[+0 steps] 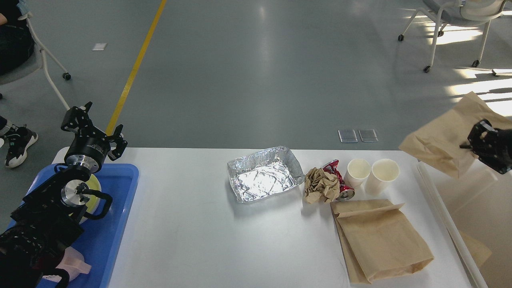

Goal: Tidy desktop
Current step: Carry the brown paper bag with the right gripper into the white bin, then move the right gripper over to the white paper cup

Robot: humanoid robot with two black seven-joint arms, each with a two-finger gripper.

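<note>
right claw (482, 140) pinching a creased brown paper bag (444, 136), hanging right of the foil tray (264, 174) | left claw (93, 127) gaping apart, far left of tray | smooth white counter (200, 240) lying under the crinkled tray

Bright, sharp; sunlit floor glare upper-right

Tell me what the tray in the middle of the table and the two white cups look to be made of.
The tray looks like thin aluminium foil: shiny silver, with crinkled walls and a creased, reflective base. The two cups seem to be matte white paper, plain and thin-rimmed, though plastic cannot be ruled out.
</note>
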